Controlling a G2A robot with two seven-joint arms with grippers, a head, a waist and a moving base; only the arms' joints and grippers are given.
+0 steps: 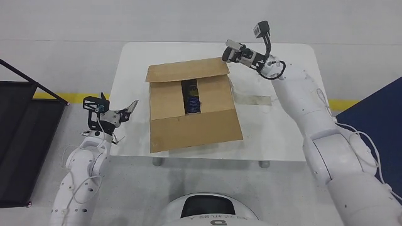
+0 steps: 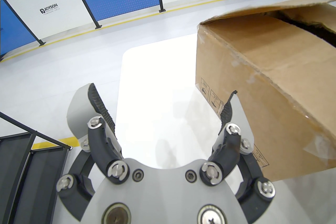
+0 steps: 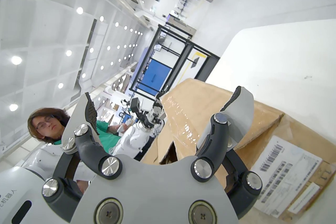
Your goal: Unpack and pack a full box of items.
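Observation:
A brown cardboard box (image 1: 195,129) stands in the middle of the white table (image 1: 289,63). Its top flaps are partly apart, and dark blue items (image 1: 191,97) show through the gap. The far flap (image 1: 187,71) is raised. My left gripper (image 1: 119,114) hovers open at the table's left edge, a short way from the box's left wall (image 2: 262,83), with nothing between its fingers (image 2: 99,104). My right gripper (image 1: 230,53) is open at the far right corner of the box, just above the raised flap (image 3: 189,104), holding nothing.
A black frame rack (image 1: 25,132) stands on the floor left of the table. A strip of clear tape (image 1: 254,100) lies on the table right of the box. A shipping label (image 3: 286,170) is stuck on the box's side. Bare tabletop lies along the far and right sides.

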